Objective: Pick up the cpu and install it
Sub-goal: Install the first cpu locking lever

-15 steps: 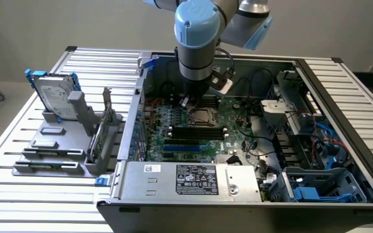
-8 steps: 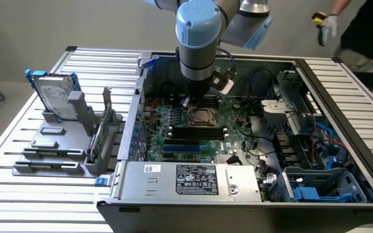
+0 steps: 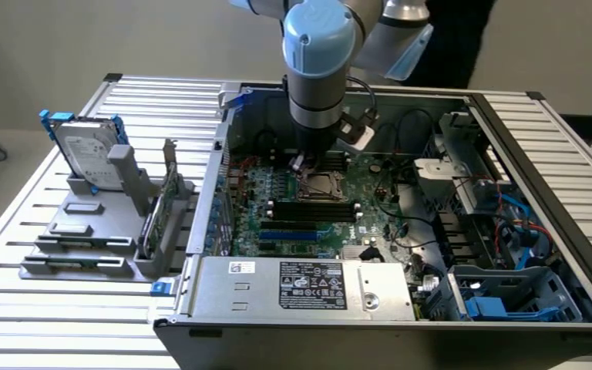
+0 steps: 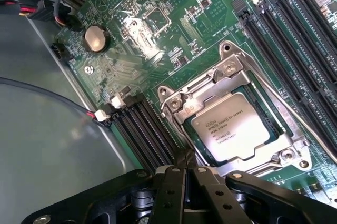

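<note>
Jaws clenched on nothing, the gripper (image 4: 185,174) hangs low over the motherboard (image 4: 137,40) inside the open computer case (image 3: 502,308). In the wrist view the cpu (image 4: 230,125) lies flat within the metal-framed socket (image 4: 179,103), just beyond the fingertips and not touching them. In the exterior view a hard drive (image 3: 89,154) stands on the slatted counter (image 3: 59,308), at about nine o'clock from the socket.

Hard drive (image 3: 89,154) beside computer case (image 3: 543,193)
</note>
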Robot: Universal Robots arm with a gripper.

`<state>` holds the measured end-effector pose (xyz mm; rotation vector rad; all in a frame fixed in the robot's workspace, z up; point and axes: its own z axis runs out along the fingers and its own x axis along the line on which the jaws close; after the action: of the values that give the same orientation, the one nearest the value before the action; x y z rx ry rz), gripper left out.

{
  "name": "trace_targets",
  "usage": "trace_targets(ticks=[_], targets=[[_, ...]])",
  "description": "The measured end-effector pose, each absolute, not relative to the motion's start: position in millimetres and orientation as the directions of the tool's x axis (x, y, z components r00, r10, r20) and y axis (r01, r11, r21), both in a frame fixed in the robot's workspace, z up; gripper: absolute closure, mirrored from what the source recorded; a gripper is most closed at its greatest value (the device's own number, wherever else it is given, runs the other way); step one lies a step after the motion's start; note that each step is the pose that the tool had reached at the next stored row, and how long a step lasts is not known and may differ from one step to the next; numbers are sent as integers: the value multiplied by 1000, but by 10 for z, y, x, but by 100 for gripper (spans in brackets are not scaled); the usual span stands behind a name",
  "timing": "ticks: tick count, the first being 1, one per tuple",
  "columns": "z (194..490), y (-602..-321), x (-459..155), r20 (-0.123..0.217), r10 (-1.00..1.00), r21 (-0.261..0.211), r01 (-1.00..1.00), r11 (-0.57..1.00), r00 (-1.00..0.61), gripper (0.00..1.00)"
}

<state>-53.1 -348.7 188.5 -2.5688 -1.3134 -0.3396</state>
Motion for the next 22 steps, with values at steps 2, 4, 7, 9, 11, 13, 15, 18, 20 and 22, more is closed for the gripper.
trace_targets(ticks=[2,4,7,9,11,13,15,18,20,22], targets=[[1885,-3487,-521,310,760,-103,815,-570,571,89],[1884,-3487,-512,310,760,-103,814,-571,572,89],[1884,-3487,-499,310,758,-103,813,-573,574,89],[1883,-3487,-488,310,758,-103,812,-574,574,89],[1883,-3487,-478,310,757,-103,812,-575,575,89],[1883,-3487,-470,310,756,-103,811,-576,577,89],[1883,-3487,-461,309,755,-103,810,-577,578,89],[1883,-3487,-450,309,754,-103,809,-579,579,89],[1883,-3487,-442,309,753,-103,808,-580,581,89],[1883,-3487,-434,308,753,-102,807,-582,582,89]])
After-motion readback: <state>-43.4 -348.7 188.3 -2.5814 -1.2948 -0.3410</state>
